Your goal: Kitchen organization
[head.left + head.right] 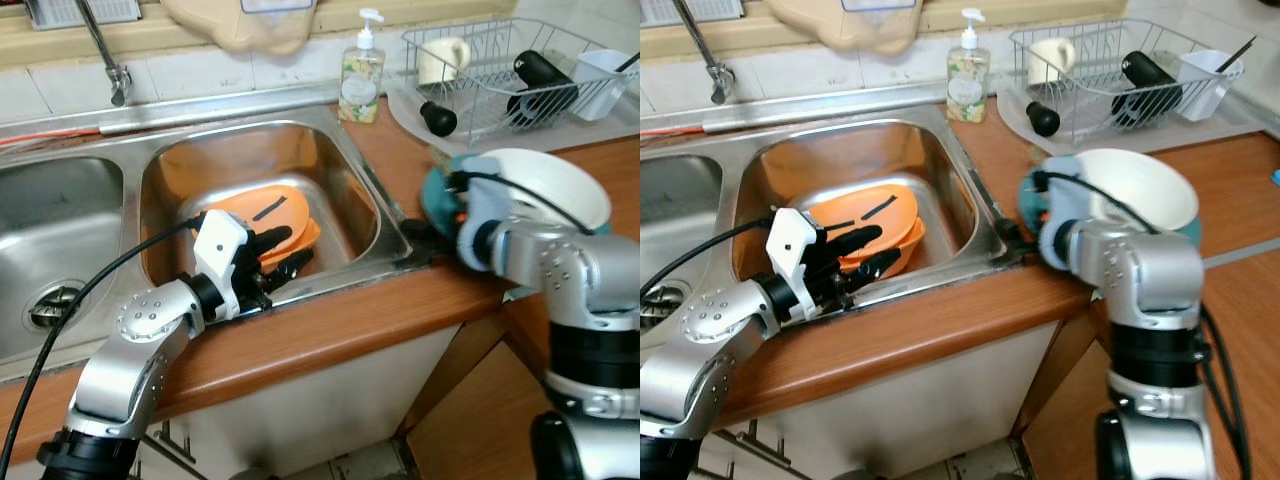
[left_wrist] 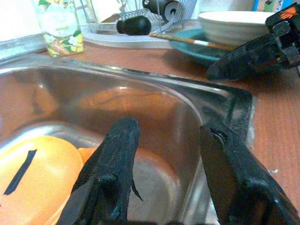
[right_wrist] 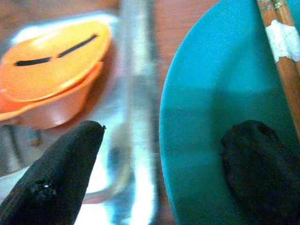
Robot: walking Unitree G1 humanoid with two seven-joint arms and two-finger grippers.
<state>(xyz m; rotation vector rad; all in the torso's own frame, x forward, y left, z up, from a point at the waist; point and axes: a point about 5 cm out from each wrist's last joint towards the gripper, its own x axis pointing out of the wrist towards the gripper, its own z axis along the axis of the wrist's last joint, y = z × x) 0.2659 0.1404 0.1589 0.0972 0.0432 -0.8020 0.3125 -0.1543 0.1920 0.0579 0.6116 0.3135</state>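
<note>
Better to lower the spread, empty left gripper (image 1: 285, 252) squarely over the orange bowls (image 1: 265, 222) at frame centre, keeping the parted right gripper (image 3: 154, 164) astride the teal plate (image 3: 211, 117) rim.

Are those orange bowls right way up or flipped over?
Right way up: the orange bowls lie stacked in the sink, rims upward, bases down.

Orange bowls (image 1: 875, 225) in sink (image 1: 970, 215)
</note>
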